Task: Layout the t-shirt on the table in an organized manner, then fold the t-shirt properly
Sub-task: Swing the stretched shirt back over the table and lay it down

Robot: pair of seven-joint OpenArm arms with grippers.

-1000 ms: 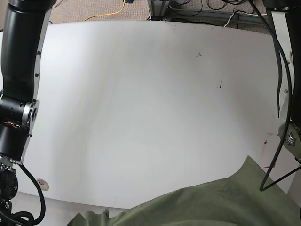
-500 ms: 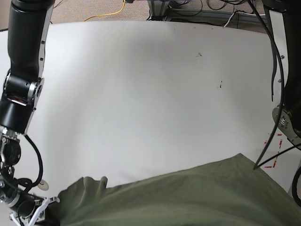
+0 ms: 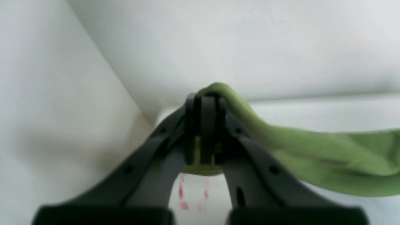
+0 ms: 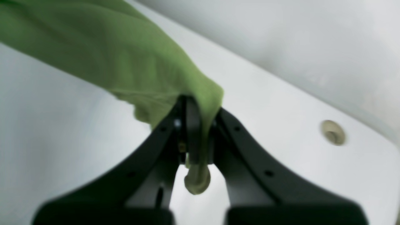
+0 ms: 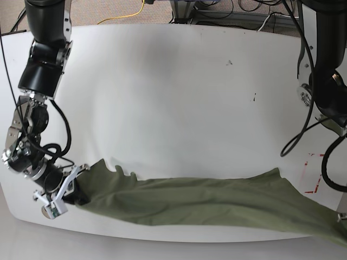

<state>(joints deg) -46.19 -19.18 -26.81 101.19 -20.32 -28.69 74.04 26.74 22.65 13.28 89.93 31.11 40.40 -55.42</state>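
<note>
The olive-green t-shirt point(image 5: 217, 203) hangs stretched in a long wrinkled band above the front edge of the white table point(image 5: 173, 97). My right gripper point(image 5: 81, 190), at the left of the base view, is shut on the shirt's left end. In the right wrist view the gripper point(image 4: 197, 104) pinches a bunched fold of the shirt point(image 4: 125, 56). My left gripper point(image 3: 204, 100) is shut on the shirt's other end point(image 3: 312, 150), well above the table. In the base view that end runs off the lower right corner, and the left gripper itself is hidden there.
A red-marked rectangle point(image 5: 310, 176) sits near the table's right front edge; its red marks point(image 3: 184, 193) show under the left gripper. A round metal grommet point(image 4: 332, 132) is in the table beside the right gripper. Cables and equipment lie beyond the far edge point(image 5: 217, 13).
Both arms have come down closer to the table and pulled the shirt taut. It went from a heap at the bottom edge to a long stretched band above the table's front.
</note>
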